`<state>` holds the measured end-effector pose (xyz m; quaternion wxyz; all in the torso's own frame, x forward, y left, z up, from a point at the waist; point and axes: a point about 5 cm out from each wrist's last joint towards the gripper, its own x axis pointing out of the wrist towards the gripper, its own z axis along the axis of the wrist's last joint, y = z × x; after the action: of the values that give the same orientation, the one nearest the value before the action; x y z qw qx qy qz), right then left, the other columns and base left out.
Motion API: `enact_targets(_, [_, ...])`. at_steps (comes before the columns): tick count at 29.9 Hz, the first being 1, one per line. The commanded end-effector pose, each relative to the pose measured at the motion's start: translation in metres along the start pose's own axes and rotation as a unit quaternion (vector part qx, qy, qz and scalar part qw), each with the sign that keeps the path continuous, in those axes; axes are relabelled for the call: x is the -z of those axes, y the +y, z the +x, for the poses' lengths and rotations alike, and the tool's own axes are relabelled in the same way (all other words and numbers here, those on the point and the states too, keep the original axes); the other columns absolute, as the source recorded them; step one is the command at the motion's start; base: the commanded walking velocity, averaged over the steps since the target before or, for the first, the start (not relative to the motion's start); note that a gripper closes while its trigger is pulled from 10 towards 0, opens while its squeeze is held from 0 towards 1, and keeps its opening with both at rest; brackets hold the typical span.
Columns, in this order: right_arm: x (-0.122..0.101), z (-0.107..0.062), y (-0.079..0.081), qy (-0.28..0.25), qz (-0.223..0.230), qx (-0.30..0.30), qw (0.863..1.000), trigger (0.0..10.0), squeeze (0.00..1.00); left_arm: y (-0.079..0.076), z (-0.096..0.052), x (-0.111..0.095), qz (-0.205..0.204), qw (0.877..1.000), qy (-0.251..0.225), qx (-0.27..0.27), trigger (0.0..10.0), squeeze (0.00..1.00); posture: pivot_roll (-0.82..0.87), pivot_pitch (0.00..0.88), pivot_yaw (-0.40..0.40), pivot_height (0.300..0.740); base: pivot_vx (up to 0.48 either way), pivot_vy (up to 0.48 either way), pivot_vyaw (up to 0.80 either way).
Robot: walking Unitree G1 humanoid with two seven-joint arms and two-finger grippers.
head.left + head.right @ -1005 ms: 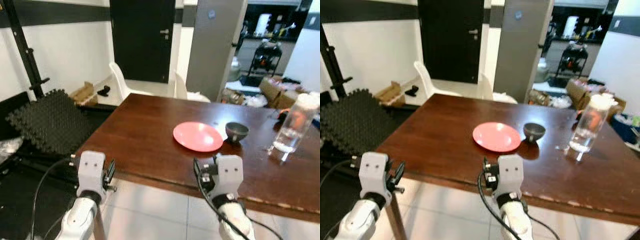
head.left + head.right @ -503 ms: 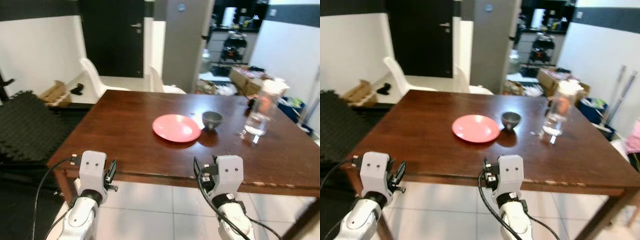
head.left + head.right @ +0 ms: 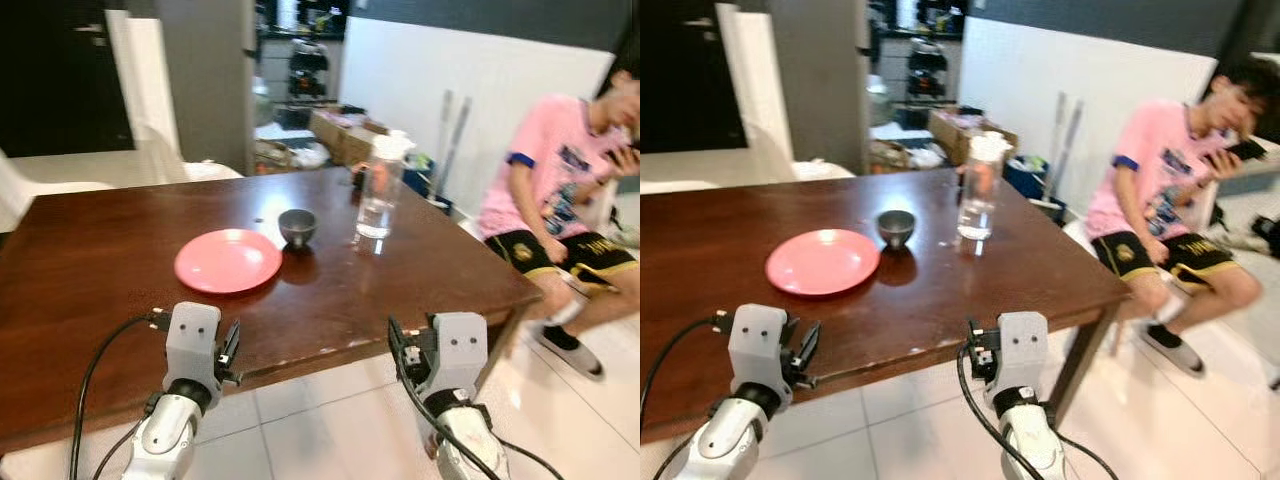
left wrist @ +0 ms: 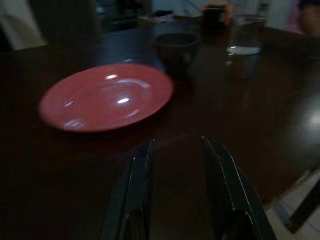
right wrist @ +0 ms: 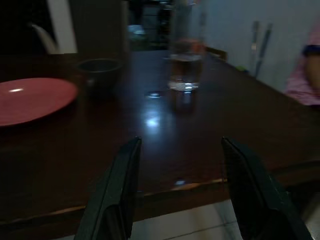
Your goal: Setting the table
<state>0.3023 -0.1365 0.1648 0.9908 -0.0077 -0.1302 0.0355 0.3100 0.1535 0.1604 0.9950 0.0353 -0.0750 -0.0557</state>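
Both end effectors, left [image 4: 175,187] and right [image 5: 180,190], are hovering spread and empty before the bench [image 3: 90,260], as the robot turns right, away from the pink plate [image 3: 228,261] and dark bowl [image 3: 297,226].

A home dining room: a wooden bench [image 3: 90,270] on a tiled floor [image 3: 330,430], a white chair [image 3: 30,190], a seated person [image 3: 560,200], boxes [image 3: 340,135] behind.

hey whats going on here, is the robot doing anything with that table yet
Not yet. The robot stands at the near edge of the wooden table, with its left gripper and right gripper both open and holding nothing. A pink plate, a small dark bowl and a glass jar sit untouched. A person sits beside the table.
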Motion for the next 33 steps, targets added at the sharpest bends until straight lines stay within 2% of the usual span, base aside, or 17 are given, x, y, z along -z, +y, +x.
enact_targets(1, [0.006, -0.003, -0.002, 0.014, 0.001, 0.002, 1.000, 10.0, 0.00, -0.001, -0.002, 0.006, 0.000, 1.000, 0.013, 0.002, 10.0, 0.00, -0.03, 0.049, 0.031, 0.740, 0.000, 0.000, -0.78])
enact_targets(12, [0.017, -0.009, -0.004, 0.033, -0.012, -0.004, 0.999, 10.0, 0.00, 0.004, -0.008, 0.019, 0.008, 0.999, 0.032, -0.002, 10.0, 0.00, -0.03, 0.050, 0.029, 0.740, 0.000, 0.000, -0.78])
enact_targets(19, [0.027, -0.018, -0.008, 0.051, -0.027, -0.010, 0.998, 10.0, 0.00, 0.012, -0.017, 0.023, 0.022, 0.999, 0.042, 0.003, 10.0, 0.00, -0.03, 0.054, 0.026, 0.740, 0.000, 0.000, -0.78])
enact_targets(33, [0.039, -0.024, -0.015, 0.070, -0.042, -0.010, 0.997, 10.0, 0.00, 0.010, -0.023, 0.034, 0.035, 0.998, 0.057, 0.020, 10.0, 0.00, -0.03, 0.053, 0.020, 0.740, 0.000, 0.000, -0.78])
